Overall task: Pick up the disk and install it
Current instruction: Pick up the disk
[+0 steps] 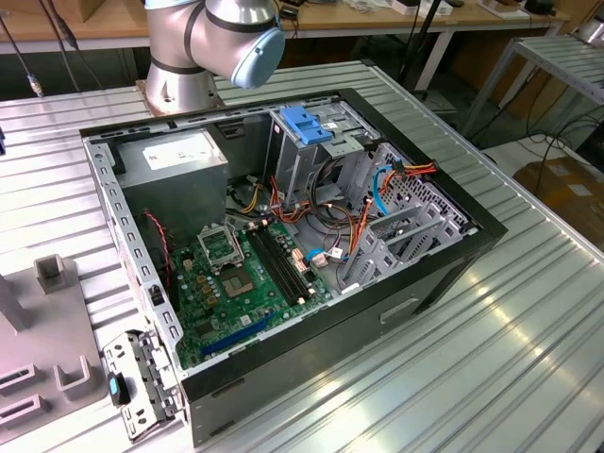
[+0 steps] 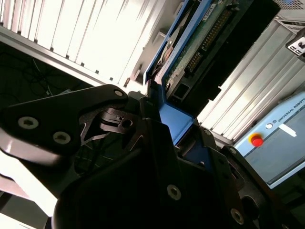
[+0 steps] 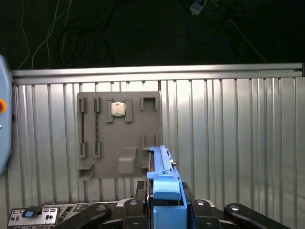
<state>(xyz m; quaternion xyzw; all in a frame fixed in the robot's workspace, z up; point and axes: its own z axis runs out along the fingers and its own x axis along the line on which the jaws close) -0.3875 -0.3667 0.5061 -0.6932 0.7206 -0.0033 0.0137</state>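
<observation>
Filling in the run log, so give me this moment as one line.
stage: disk held, not installed | gripper: shut on disk | beyond it: grey fixture tray on slatted table

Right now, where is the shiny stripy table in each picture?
Exterior view: the table lies under and around the computer case.
First wrist view: it spreads beyond the disk.
Second wrist view: bright ribbing behind the disk.
Shared landmark: the grey plate resting on it, in the exterior and first wrist views.
</observation>
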